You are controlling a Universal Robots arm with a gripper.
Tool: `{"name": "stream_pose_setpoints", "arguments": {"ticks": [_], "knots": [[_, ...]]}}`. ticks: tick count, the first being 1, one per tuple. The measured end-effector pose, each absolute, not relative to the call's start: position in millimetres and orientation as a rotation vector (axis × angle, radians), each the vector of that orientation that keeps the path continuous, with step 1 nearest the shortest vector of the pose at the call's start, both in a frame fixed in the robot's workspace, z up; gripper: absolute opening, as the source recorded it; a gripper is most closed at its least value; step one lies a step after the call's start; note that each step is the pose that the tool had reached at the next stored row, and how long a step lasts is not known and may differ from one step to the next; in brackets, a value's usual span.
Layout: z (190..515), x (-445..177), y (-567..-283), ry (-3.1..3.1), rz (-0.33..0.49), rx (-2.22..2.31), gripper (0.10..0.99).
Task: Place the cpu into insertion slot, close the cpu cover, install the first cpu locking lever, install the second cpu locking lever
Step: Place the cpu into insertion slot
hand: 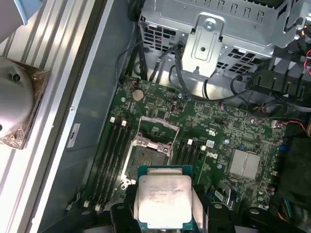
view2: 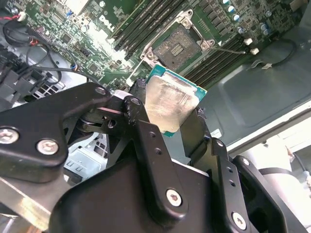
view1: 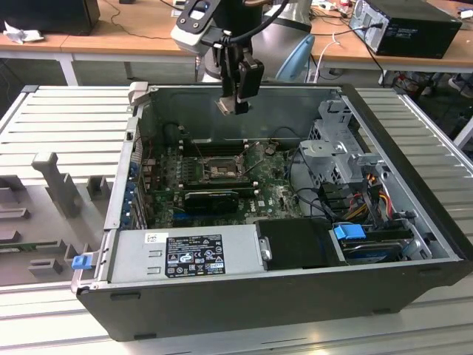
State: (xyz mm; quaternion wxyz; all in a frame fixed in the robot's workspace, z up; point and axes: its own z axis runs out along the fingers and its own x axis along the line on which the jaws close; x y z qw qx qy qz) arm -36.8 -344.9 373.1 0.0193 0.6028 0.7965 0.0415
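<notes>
Grey ribbed tabletop (view1: 66, 126) carries the open computer case (view1: 295, 296). Above the case's far side hangs the claw (view1: 235, 106), clamped narrow on the cpu (hand: 164, 200), which it holds flat and well clear of the board. The insertion slot (view1: 219, 171) lies uncovered below, near the far wall. To do this well, I judge, square the chip's edges to the socket rim and descend level.

The ribbed aluminium table (view1: 66, 111) carries an open black computer case (view1: 295, 296) and, at the exterior view's left, grey fixture blocks (view1: 59, 185).
</notes>
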Motion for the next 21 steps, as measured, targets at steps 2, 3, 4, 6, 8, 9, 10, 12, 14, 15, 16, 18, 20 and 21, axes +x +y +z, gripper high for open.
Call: {"name": "stream_pose_setpoints", "arguments": {"ticks": [2,3,4,6,8,9,10,12,14,15,16,18,20,21], "knots": [[373,-37,-345,2.448,0.128,1.901,0.529],[373,-37,-345,2.439,0.128,1.912,0.529],[373,-37,-345,2.421,0.127,1.934,0.529],[373,-37,-345,2.382,0.126,1.979,0.529],[372,-37,-345,2.352,0.125,2.013,0.529],[372,-37,-345,2.332,0.124,2.035,0.529],[372,-37,-345,2.317,0.123,2.052,0.529],[371,-37,-345,2.287,0.121,2.084,0.529],[370,-37,-345,2.250,0.120,2.122,0.529],[370,-37,-345,2.231,0.119,2.142,0.529],[370,-37,-345,2.214,0.118,2.159,0.529],[368,-37,-345,2.180,0.116,2.192,0.529],[363,-37,-345,2.160,0.116,2.211,0.529],[361,-37,-345,2.159,0.116,2.211,0.529]]}}
